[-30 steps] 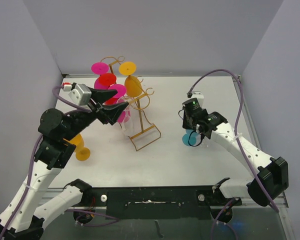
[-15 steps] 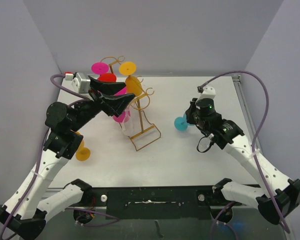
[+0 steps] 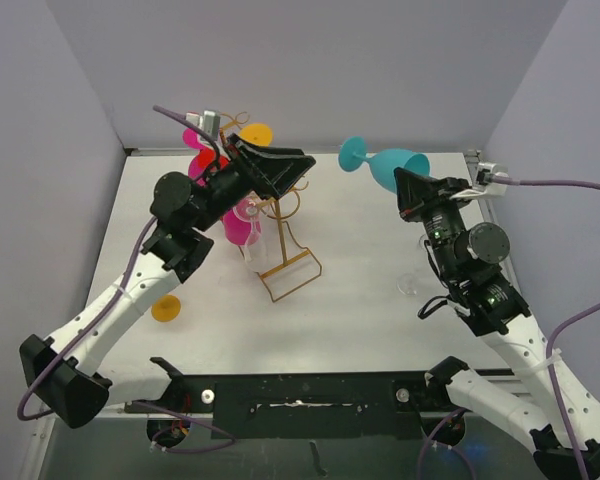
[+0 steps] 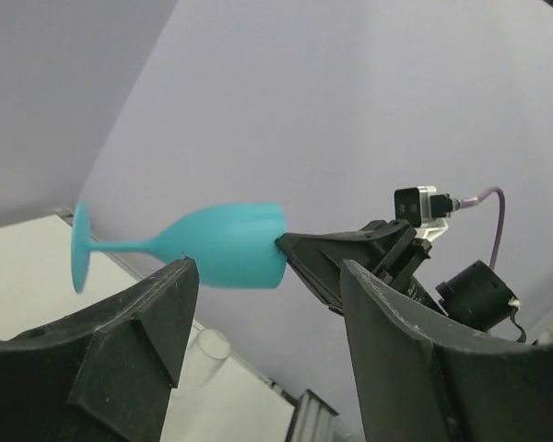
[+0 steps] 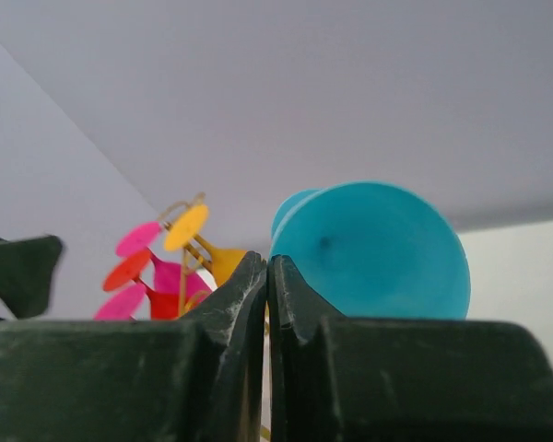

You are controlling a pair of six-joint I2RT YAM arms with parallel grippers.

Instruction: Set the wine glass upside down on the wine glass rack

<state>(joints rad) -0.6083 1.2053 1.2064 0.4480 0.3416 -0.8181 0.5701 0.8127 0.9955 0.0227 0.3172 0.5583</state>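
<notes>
The teal wine glass (image 3: 395, 163) hangs in the air on its side, foot to the left, right of the rack. My right gripper (image 3: 401, 180) is shut on the rim of its bowl; the right wrist view has the teal bowl (image 5: 378, 249) just beyond the pinched gripper tips (image 5: 269, 262). The gold wire wine glass rack (image 3: 290, 272) stands left of centre with pink, red and orange glasses hanging on it (image 5: 182, 276). My left gripper (image 3: 302, 170) is open and raised over the rack's top, pointing at the teal glass (image 4: 226, 244), apart from it.
A clear glass (image 3: 408, 285) stands on the table below the right arm, also seen as the clear glass (image 4: 212, 345) in the left wrist view. An orange glass (image 3: 165, 308) stands near the left front. Walls close in the back and both sides.
The right gripper lifted the teal glass up and toward the back, turning it on its side. The left arm rose and swung right over the rack.
</notes>
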